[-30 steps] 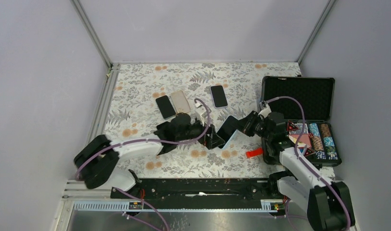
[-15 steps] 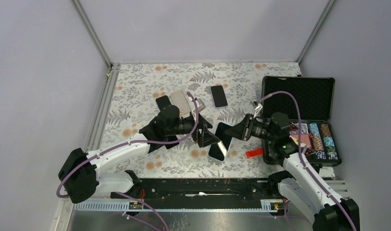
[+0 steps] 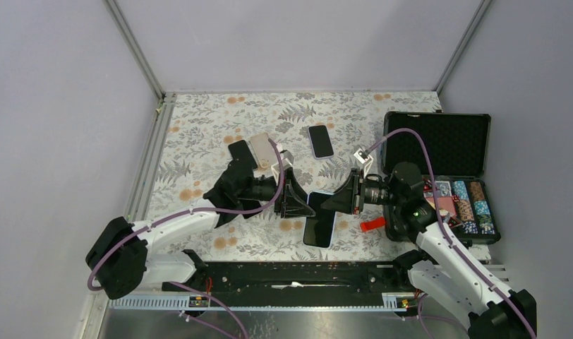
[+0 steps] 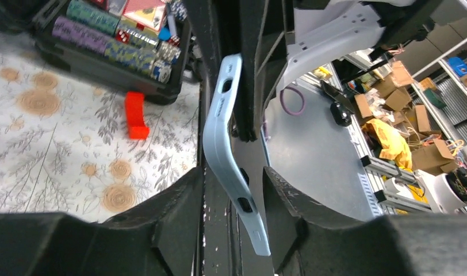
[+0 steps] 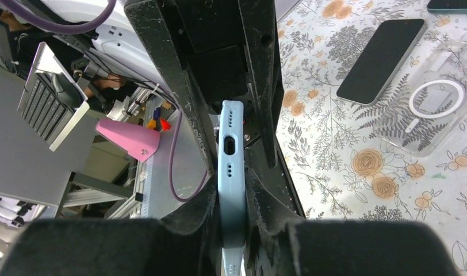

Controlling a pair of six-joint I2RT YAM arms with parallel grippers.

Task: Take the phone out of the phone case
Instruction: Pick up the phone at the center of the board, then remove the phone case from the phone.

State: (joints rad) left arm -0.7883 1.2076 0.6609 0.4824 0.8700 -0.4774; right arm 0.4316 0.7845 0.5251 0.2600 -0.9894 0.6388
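The right tool held the blue phone case, with the phone seemingly not yet out. The left tool straddled it; whether it gripped was unclear.

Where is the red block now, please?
In the top view the red block lies right of centre on the table, between the cased phone and the black chip case.
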